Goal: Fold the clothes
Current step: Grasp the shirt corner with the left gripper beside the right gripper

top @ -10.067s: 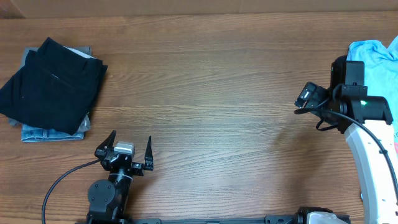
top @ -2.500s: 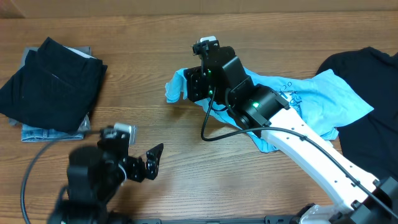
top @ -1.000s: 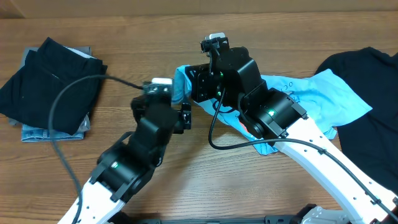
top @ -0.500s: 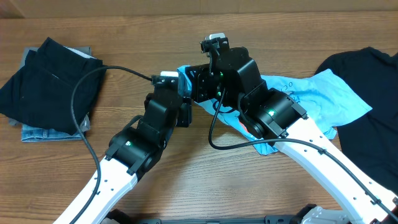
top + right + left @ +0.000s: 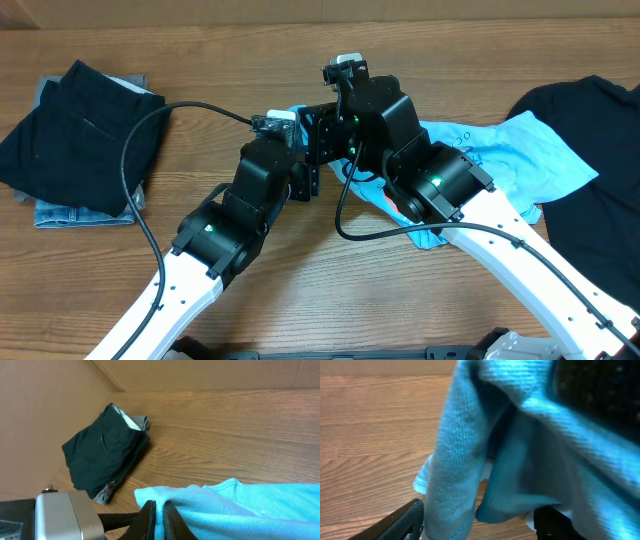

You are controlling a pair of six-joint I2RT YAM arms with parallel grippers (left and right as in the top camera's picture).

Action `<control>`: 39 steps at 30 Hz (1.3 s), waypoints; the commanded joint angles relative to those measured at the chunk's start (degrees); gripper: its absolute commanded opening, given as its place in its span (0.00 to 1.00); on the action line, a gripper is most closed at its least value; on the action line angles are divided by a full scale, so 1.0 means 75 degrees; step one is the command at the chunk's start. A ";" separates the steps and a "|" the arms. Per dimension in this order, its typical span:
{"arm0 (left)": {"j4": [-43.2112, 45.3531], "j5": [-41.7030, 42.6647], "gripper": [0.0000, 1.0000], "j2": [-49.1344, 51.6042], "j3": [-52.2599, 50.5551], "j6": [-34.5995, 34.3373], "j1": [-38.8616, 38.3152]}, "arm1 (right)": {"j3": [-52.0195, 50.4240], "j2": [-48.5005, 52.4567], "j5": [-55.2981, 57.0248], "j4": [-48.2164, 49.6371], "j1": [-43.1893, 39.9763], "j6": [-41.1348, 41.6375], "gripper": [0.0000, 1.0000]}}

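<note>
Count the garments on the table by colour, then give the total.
Black: 2, the folded black garment and the spread black garment
Light blue: 1, the light blue T-shirt
Grey: 1, the grey garment under the folded one
Denim blue: 1, the denim garment at the bottom
Total: 5

wood-grain table w/ plain brown wall behind, even light.
</note>
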 commanded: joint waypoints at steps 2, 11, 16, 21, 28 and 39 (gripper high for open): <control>0.0047 0.0140 0.73 0.0085 0.0085 0.0169 0.0038 | 0.0239 -0.0204 -0.0047 0.0073 0.0029 0.0009 0.09; 0.0189 0.0140 0.49 0.0388 0.0085 0.0172 0.0038 | 0.0239 -0.0204 -0.0047 0.0076 0.0029 0.0009 0.09; 0.0399 0.0119 0.33 0.0219 0.0090 0.0178 0.0038 | 0.0239 -0.0204 -0.0044 0.0073 0.0029 0.0006 0.09; 0.0192 -0.0519 0.35 -0.0318 0.0090 0.0347 0.0038 | 0.0239 -0.0204 0.0055 0.0070 0.0029 0.0003 0.09; -0.0201 -0.0015 0.34 -0.1017 0.0090 0.0303 0.0038 | 0.0239 -0.0204 0.0099 0.0093 0.0029 0.0009 0.09; -0.0408 0.0560 0.46 -0.0694 0.0090 0.0309 0.0035 | 0.0239 -0.0204 0.0096 0.0099 0.0029 0.0012 0.09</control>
